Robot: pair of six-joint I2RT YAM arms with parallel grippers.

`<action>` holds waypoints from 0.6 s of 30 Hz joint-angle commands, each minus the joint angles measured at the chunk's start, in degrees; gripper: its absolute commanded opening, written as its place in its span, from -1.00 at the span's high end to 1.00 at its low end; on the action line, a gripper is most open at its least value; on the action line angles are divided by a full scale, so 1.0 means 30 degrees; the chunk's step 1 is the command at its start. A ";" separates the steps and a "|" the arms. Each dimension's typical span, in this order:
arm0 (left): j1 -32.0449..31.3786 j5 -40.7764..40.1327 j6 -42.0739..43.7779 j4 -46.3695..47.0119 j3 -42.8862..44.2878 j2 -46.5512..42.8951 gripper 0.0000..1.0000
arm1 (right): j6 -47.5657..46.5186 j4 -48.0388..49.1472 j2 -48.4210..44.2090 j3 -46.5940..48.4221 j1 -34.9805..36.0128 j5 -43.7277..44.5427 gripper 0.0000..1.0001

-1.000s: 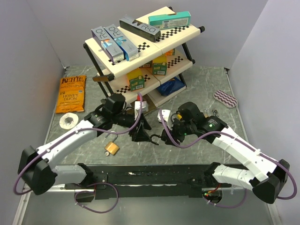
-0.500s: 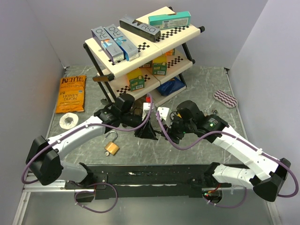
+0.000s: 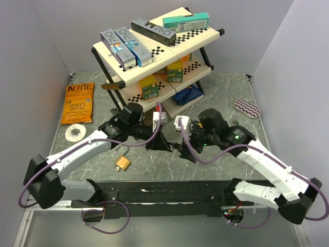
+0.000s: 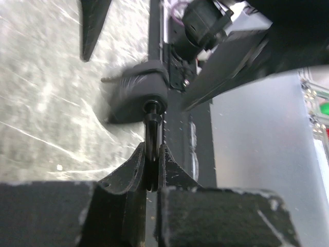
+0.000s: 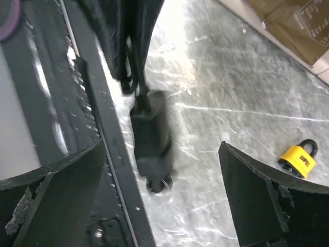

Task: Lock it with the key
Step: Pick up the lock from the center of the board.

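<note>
The key (image 5: pixel 150 135) is held by its ring in the closed left gripper (image 4: pixel 152 154) and hangs lengthwise before the wide-open right gripper (image 5: pixel 159 175). The padlock (image 3: pixel 122 162) lies apart, towards the near edge, nearer the left arm.

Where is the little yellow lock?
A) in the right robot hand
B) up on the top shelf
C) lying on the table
C: the yellow lock lies on the table, with nothing holding it.
</note>
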 commanded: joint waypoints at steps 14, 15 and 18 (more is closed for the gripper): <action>0.0545 0.2900 0.0060 0.4073 0.1546 -0.2232 0.98 | -0.1301 -0.0446 -0.3078 0.0810 -0.3178 -0.7284 -1.00; 0.0545 0.2989 -0.0085 0.4132 0.1663 -0.2232 0.98 | -0.1478 -0.0358 -0.3020 0.0780 -0.3178 -0.7400 -1.00; 0.0545 0.3165 -0.0523 0.4454 0.1957 -0.2057 0.98 | -0.2035 0.0169 -0.2639 0.0838 -0.3178 -0.7986 -0.97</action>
